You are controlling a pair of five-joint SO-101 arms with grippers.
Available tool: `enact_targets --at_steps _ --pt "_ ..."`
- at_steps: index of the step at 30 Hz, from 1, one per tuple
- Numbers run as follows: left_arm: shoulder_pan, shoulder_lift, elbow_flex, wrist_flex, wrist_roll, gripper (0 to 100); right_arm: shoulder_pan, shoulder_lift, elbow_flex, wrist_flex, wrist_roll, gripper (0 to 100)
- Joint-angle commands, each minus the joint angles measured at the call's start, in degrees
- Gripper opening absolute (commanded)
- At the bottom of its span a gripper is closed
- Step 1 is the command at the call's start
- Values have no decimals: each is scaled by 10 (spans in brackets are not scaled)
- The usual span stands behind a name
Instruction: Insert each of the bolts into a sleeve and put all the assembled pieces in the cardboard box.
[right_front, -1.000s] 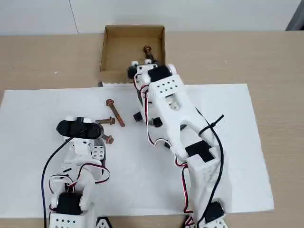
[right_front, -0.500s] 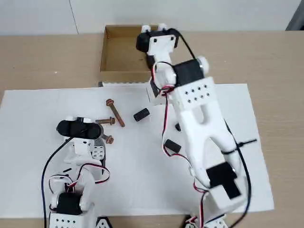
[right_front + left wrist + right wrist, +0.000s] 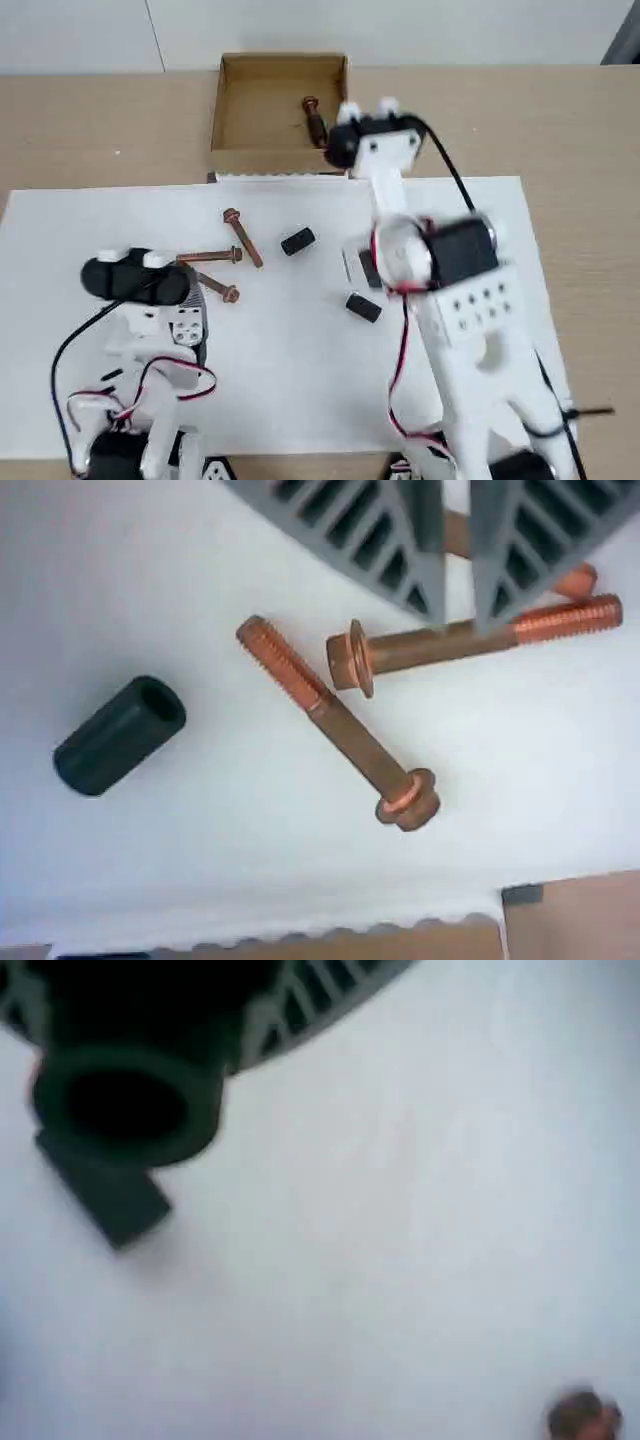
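Observation:
The cardboard box (image 3: 232, 110) at the table's far edge holds one bolt in a sleeve (image 3: 314, 120). Three bare copper bolts lie on the white paper (image 3: 243, 237) (image 3: 210, 256) (image 3: 220, 290). The left wrist view shows two of them close together. My left gripper (image 3: 197, 290) (image 3: 458, 620) hovers over these bolts, its jaws almost together and holding nothing. Loose black sleeves (image 3: 297, 241) (image 3: 363, 307) (image 3: 120, 735) rest mid-paper. My right gripper (image 3: 357, 264) holds a third sleeve (image 3: 374, 270), which the right wrist view shows end-on (image 3: 125, 1105).
The paper sheet (image 3: 280, 380) covers most of the table, with bare room in front of the sleeves. The tall right arm (image 3: 460, 300) leans over the paper's right half. The box's near wall (image 3: 300, 945) lies just beyond the bolts.
My right arm drew back from the box to above the paper's middle, leaving the assembled bolt inside. The left arm shifted left, with its gripper still over the bolts.

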Motion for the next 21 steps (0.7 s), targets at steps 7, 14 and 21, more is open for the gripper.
enact_targets --at_steps 7,14,21 --pt "-1 73 -153 61 15 6 29 -150 184 -7 -4 2" --pt "2 314 -322 61 99 6 49 -177 222 -7 -8 2" --pt "3 545 -450 57 193 6 48 -182 236 -6 -9 4"
